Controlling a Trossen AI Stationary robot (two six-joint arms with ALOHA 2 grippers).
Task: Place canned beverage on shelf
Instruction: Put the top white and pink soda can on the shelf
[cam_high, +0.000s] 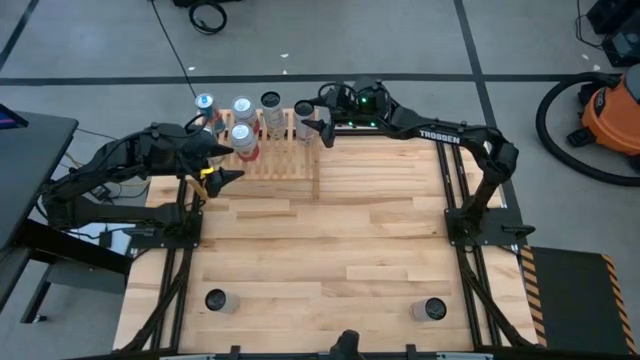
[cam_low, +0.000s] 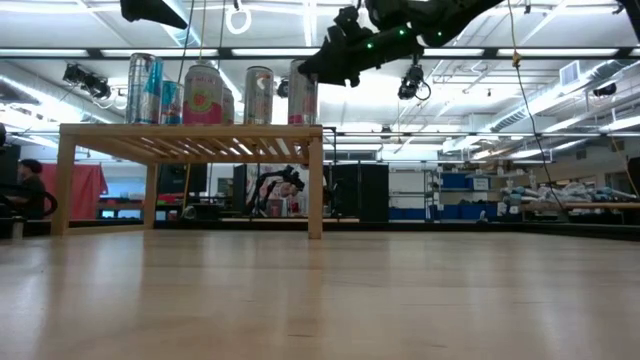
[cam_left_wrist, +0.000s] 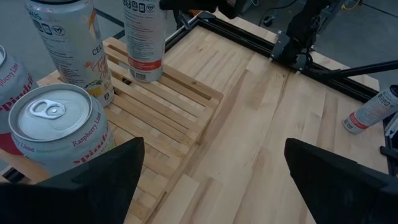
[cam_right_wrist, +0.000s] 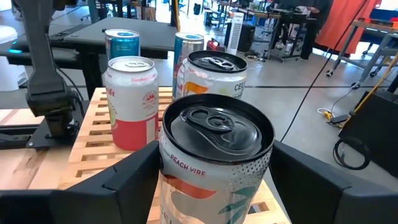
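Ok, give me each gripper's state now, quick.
Left gripper: open, holding nothing, beside the shelf.
Right gripper: shut on the Peach Vibe can standing on the shelf.

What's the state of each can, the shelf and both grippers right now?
Peach Vibe can: upright on the shelf, between the right gripper's fingers.
Raspberry Lime can: upright on the shelf, free.
Other shelf cans: upright.
Two table cans: off the shelf, near edge.
Shelf: standing, partly filled.
Left gripper: open, empty.
Right gripper: around the Peach Vibe can.
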